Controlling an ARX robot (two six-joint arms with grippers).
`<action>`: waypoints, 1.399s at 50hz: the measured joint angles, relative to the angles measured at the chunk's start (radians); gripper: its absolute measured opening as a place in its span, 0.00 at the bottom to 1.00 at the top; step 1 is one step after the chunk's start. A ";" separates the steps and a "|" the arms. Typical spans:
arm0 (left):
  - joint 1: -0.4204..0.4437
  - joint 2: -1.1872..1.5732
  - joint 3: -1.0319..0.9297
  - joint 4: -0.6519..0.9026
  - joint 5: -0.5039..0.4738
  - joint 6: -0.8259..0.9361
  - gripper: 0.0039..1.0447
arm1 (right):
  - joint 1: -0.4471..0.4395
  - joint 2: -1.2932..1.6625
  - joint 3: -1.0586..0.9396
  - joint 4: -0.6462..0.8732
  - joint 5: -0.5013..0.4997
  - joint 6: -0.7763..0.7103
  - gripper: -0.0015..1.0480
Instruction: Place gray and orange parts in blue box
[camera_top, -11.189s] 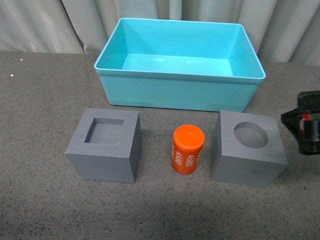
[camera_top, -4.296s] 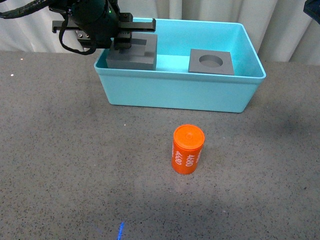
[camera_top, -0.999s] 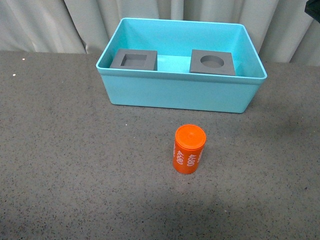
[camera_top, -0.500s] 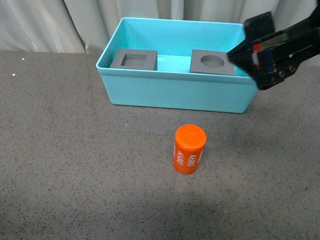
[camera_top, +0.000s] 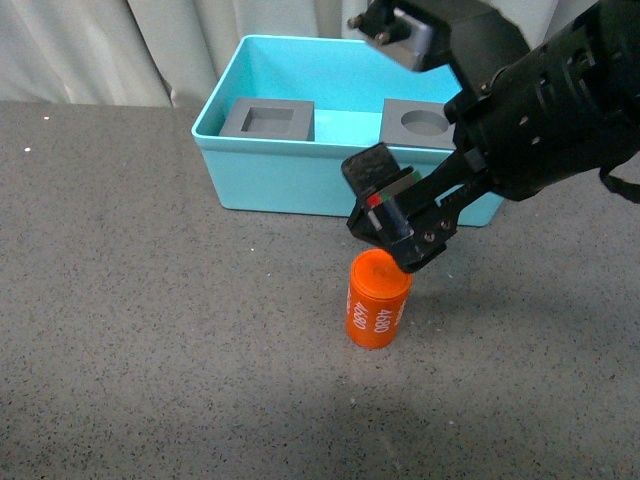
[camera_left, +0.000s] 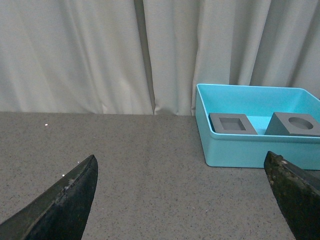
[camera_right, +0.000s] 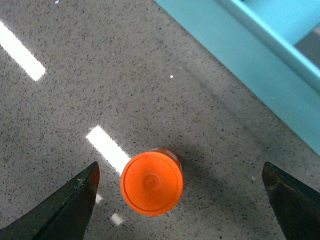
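Observation:
The orange cylinder (camera_top: 377, 302) with white digits stands upright on the table in front of the blue box (camera_top: 330, 188). My right gripper (camera_top: 400, 240) hangs open just above the cylinder's top. In the right wrist view the cylinder (camera_right: 151, 182) lies between the wide-spread fingers of that gripper (camera_right: 179, 169), nearer one finger, touching neither. Two gray cubes sit inside the box: one with a square recess (camera_top: 268, 120), one with a round recess (camera_top: 422, 123). My left gripper (camera_left: 180, 159) is open over bare table, away from the box (camera_left: 240, 152), and is out of the front view.
Pale curtains (camera_top: 90, 50) hang right behind the box. The table (camera_top: 150, 330) is dark speckled grey. Bright light streaks (camera_right: 20, 50) lie on it near the cylinder. My right arm (camera_top: 540, 110) covers the box's right end in the front view.
My right arm has come in from the upper right, passed the box's right end, and dropped down to just above the orange cylinder. Box, cubes and cylinder have not moved in the last second.

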 joint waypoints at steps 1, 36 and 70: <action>0.000 0.000 0.000 0.000 0.000 0.000 0.94 | 0.005 0.008 0.004 -0.006 0.001 -0.003 0.91; 0.000 0.000 0.000 0.000 0.000 0.000 0.94 | 0.079 0.249 0.105 -0.080 0.077 -0.021 0.65; 0.000 0.000 0.000 0.000 0.000 0.000 0.94 | -0.110 0.032 0.304 -0.086 -0.021 0.019 0.43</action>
